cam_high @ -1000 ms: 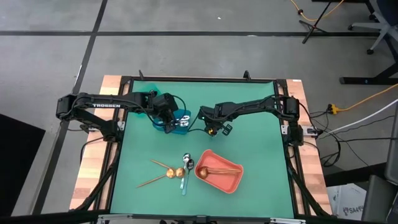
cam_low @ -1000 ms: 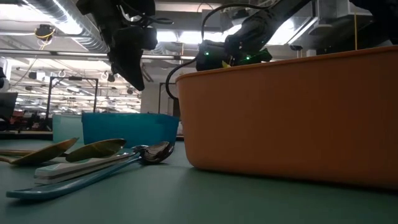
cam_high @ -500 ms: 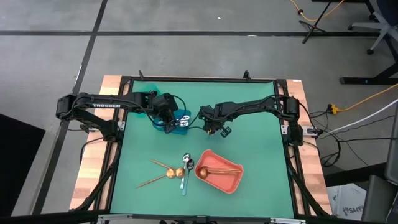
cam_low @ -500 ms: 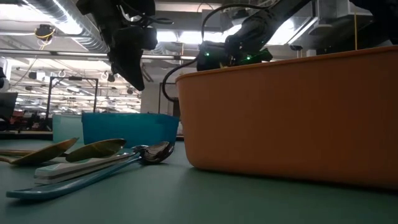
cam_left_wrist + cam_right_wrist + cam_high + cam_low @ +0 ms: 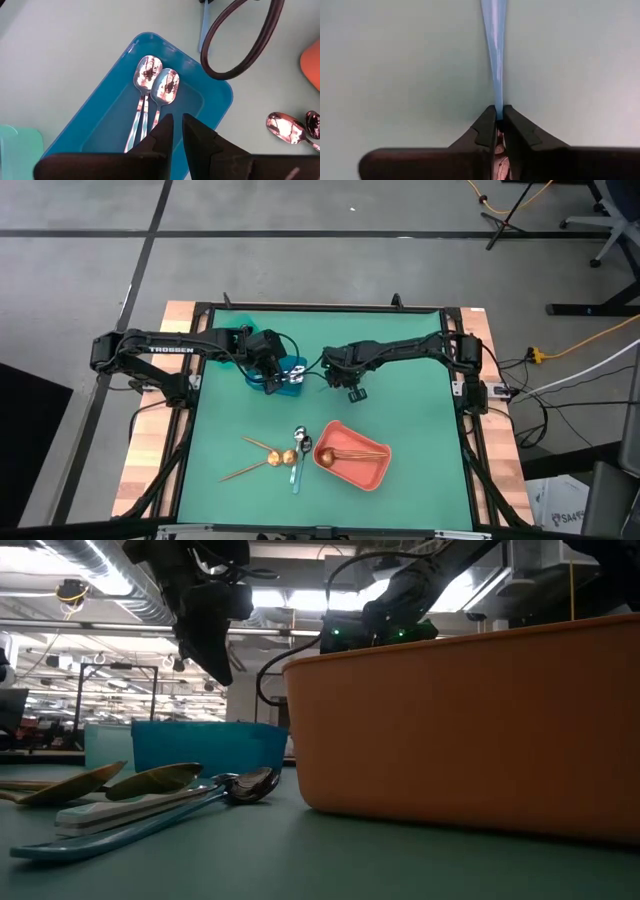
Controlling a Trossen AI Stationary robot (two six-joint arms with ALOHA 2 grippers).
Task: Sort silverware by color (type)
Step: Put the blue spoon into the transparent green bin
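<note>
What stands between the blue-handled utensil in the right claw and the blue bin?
Only open mat: the left claw hangs over the blue bin, above the three silver spoons lying inside.

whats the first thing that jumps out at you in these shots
The coral bin near the table's front, with copper spoons inside, stands out against the green mat. Loose spoons lie just left of it. Farther back, the left claw hangs over a blue bin holding three shiny silver spoons, while the right claw at mid-table is shut on a light-blue handled utensil.
</note>
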